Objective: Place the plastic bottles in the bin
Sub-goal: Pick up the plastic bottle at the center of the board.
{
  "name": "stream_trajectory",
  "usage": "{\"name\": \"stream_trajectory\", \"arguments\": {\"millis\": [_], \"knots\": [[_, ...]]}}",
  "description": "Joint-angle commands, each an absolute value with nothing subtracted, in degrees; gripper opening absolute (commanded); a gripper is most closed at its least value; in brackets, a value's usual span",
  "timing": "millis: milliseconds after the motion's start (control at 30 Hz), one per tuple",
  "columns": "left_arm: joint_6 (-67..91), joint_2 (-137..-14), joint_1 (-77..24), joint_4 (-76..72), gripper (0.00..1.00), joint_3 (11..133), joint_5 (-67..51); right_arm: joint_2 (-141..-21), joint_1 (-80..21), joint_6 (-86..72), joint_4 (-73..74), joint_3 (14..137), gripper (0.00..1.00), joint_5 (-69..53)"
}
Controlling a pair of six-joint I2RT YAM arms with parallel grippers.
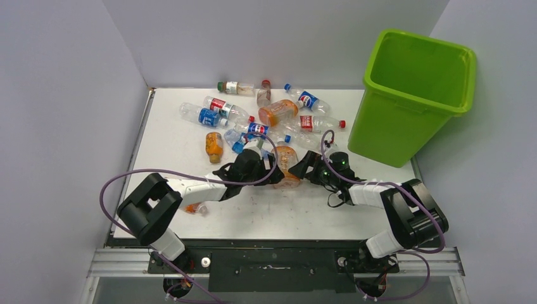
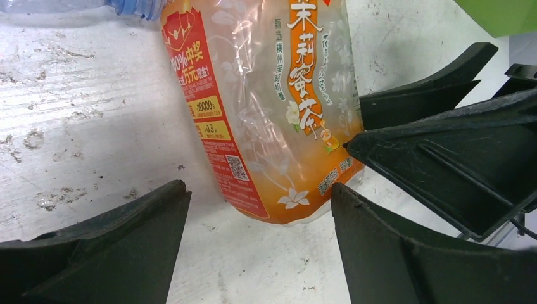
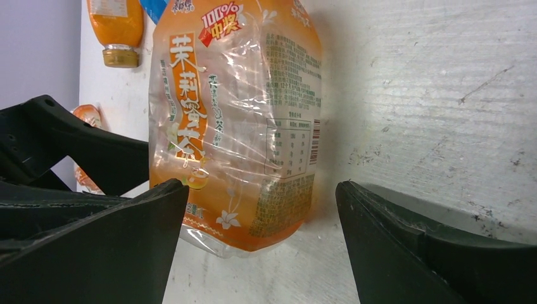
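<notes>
Pincers wide open, no grip: L pincer (image 2: 258, 190) & R pincer (image 3: 263, 187) astride same orange-label bottle (image 2: 266, 95).

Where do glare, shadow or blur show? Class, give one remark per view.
Top external: evenly lit and sharp. Left wrist: white glare streaks on the orange-label bottle. Right wrist: its wrap glints; soft shadow on the table beside it.

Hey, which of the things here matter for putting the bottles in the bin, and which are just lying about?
Job: plastic bottles, including the orange-labelled bottle between the open left gripper and right gripper; green bin.
Just there: white table; purple cables.
</notes>
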State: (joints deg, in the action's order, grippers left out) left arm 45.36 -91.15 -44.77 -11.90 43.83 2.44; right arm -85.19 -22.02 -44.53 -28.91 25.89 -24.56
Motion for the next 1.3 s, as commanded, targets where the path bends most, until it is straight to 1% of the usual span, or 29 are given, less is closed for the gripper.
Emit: {"name": "stream_trajectory", "arguments": {"millis": [0,100,167,300,400,500,600,833,967,1200,1267], "knots": [[45.59,-89.10,-44.05,-15.12,0.83,42.91,3.11,-85.11,-21.32,-45.46,-34.13,25.70,0.90,-25.30],[44.27,-85.48,-44.07,-14.06,0.90,43.63,4.33,-83.86,-20.82,-45.40,-33.54,25.42,0.90,-24.35],[43.67,-83.68,-43.97,-12.87,0.92,44.54,5.10,-83.49,-20.46,-45.35,-33.40,25.32,0.90,-23.80],[43.27,-84.73,-42.92,-11.74,0.92,46.69,5.69,-83.95,-20.04,-45.78,-33.88,25.55,0.90,-23.47],[44.19,-88.04,-41.91,-11.81,0.90,47.43,4.12,-84.93,-20.02,-45.97,-34.42,26.19,0.90,-23.46],[45.14,-91.61,-41.53,-12.65,0.86,47.54,3.04,-86.30,-19.95,-46.60,-35.34,26.83,0.90,-24.28],[46.17,-94.00,-40.95,-13.66,0.79,47.06,2.87,-87.37,-19.98,-47.17,-35.99,27.43,0.90,-25.06],[48.36,-96.53,-39.68,-16.69,0.64,44.42,1.58,-88.83,-19.95,-47.03,-35.08,29.16,0.89,-26.04],[48.96,-96.35,-39.45,-18.02,0.55,42.24,1.84,-91.25,-20.00,-48.37,-37.05,29.76,0.90,-27.55],[50.68,-96.90,-39.27,-20.90,0.45,39.03,1.23,-97.09,-21.51,-52.72,-43.93,30.50,0.90,-31.50],[51.07,-97.26,-39.28,-22.00,0.43,38.56,0.55,-99.18,-22.25,-54.79,-46.99,30.60,0.91,-32.78]]}}
